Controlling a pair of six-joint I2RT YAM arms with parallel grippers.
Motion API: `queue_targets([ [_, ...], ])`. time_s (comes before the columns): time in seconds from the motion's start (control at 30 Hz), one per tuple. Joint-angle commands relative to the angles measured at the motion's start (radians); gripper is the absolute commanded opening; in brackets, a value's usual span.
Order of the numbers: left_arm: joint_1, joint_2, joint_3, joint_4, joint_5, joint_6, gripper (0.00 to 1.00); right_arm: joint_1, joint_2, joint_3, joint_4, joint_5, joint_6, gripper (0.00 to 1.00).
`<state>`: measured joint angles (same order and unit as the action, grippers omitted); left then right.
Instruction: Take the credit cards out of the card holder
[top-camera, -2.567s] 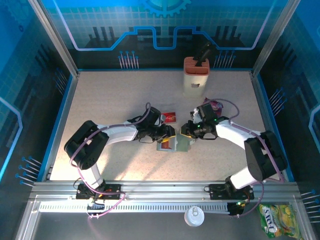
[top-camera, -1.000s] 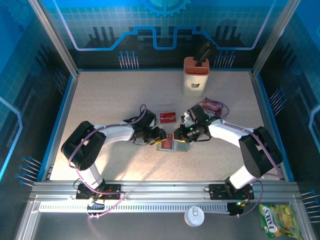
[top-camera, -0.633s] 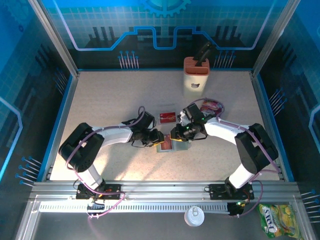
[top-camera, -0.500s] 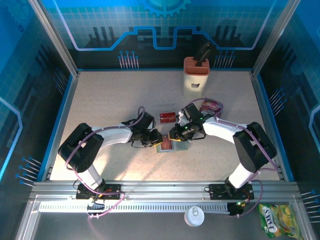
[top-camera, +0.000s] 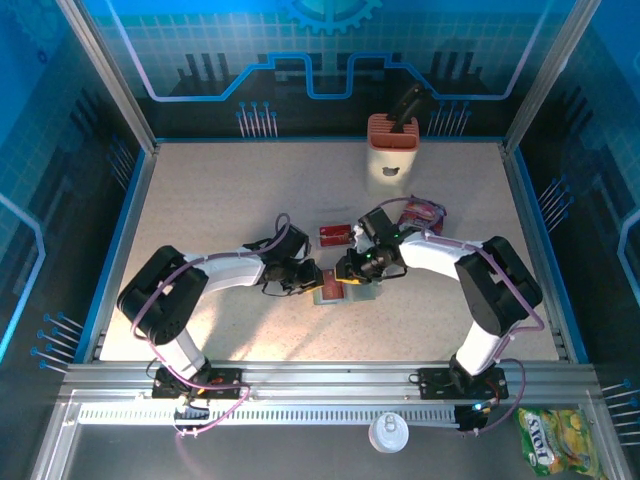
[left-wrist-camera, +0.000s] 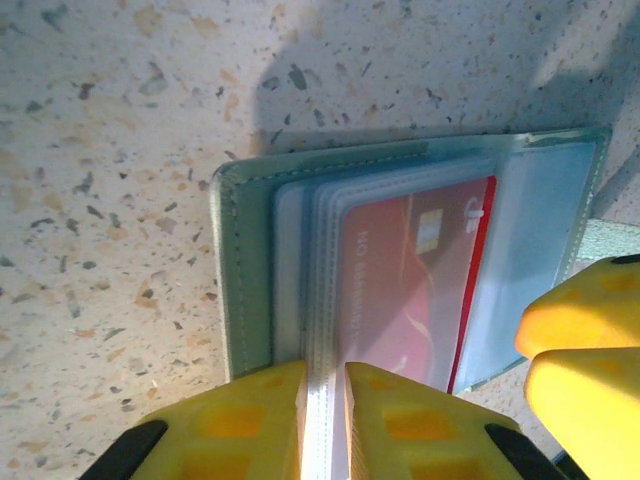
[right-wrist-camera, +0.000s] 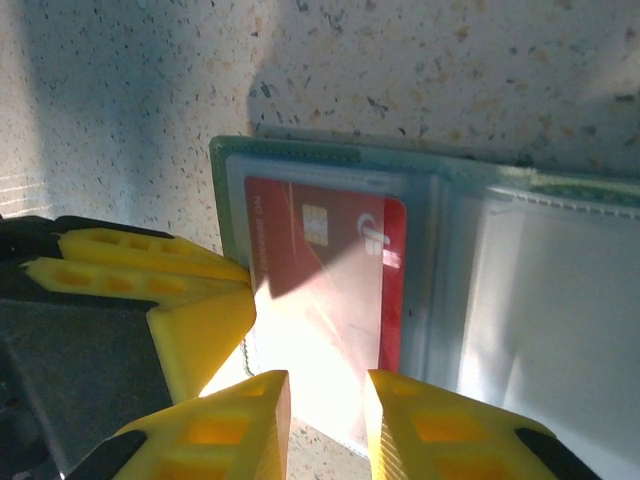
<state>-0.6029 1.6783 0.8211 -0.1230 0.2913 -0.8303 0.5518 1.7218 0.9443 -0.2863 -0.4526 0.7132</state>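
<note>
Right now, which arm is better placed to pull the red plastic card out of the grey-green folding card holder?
Likely right: the right gripper sits, jaws apart, at the edge of the red card; the left gripper is pinched on the clear sleeves of the grey-green card holder, pinning it.

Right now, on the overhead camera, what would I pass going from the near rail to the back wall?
White lid → card holder → loose red card → crinkled snack packet → orange-and-cream block.
</note>
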Motion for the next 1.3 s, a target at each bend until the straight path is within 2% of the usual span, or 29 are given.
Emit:
queue_targets([
  [0.0,0.005,0.006,-0.002,-0.03,-0.028,0.03,0.17,0.015,0.027,0.025,-0.002,-0.004,-0.017,0.27],
  [0.23,0.009,0.017,-0.001,-0.026,-0.03,0.031,0.17,0.016,0.054,0.035,0.01,-0.014,-0.021,0.27],
  [0.47,0.018,0.032,0.002,-0.024,-0.027,0.033,0.16,0.014,0.056,0.024,0.032,-0.024,-0.017,0.22],
  [0.77,0.023,0.047,0.013,-0.032,-0.021,0.035,0.16,0.014,0.088,0.02,0.038,-0.041,-0.022,0.21],
  [1.1,0.025,0.041,0.021,-0.047,-0.018,0.04,0.16,0.003,0.05,0.021,-0.045,0.065,-0.049,0.27],
  [1.27,0.025,0.034,0.019,-0.048,-0.018,0.04,0.16,0.002,0.029,0.028,-0.061,0.08,-0.057,0.27],
])
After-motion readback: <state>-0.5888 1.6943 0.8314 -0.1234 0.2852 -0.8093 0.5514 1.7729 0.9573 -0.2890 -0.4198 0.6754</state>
